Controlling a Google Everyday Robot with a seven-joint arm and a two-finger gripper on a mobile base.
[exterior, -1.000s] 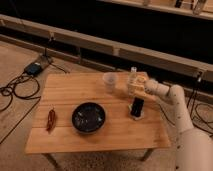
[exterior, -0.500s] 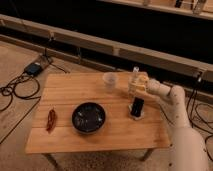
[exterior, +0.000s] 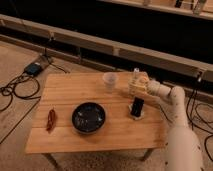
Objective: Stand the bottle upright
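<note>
The small clear bottle [exterior: 135, 75] stands about upright at the back right of the wooden table [exterior: 65, 95], its pale cap on top. My gripper [exterior: 134, 88] reaches in from the right and is shut around the bottle's lower body, which it partly hides. The white arm [exterior: 172, 107] runs from the gripper down to the lower right corner.
A translucent whitish cup [exterior: 109, 81] stands just left of the bottle. A small dark slab on a pale base [exterior: 137, 107] stands in front of the gripper. A dark bowl [exterior: 88, 117] sits mid-table and a red-brown item [exterior: 51, 119] lies at the left. Cables lie on the floor at the left.
The arm and gripper have shifted very slightly; the bottle stays upright at the same spot in the gripper.
</note>
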